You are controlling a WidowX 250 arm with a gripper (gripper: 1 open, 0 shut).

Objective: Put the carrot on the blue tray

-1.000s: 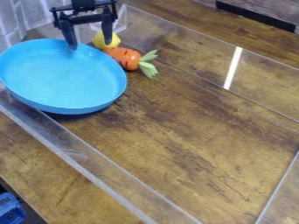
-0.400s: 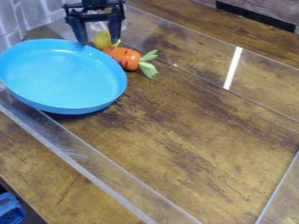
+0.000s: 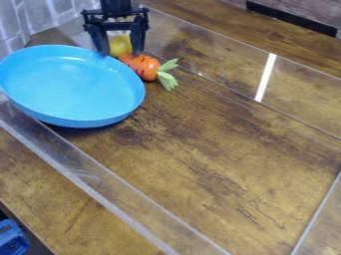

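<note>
While the pincer (image 3: 116, 48) hangs released around a yellow lemon (image 3: 122, 44), carrot (image 3: 147, 67) just beside it on the desk (image 3: 226, 149), blue tray (image 3: 67, 87) alongside.

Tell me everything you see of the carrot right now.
The carrot is a small orange toy with darker ridges and a light green leafy top pointing right. It looks like plastic and lies on its side on the wooden table, just beyond the blue tray's rim, beside a yellow item. The open hand is not holding it.
</note>
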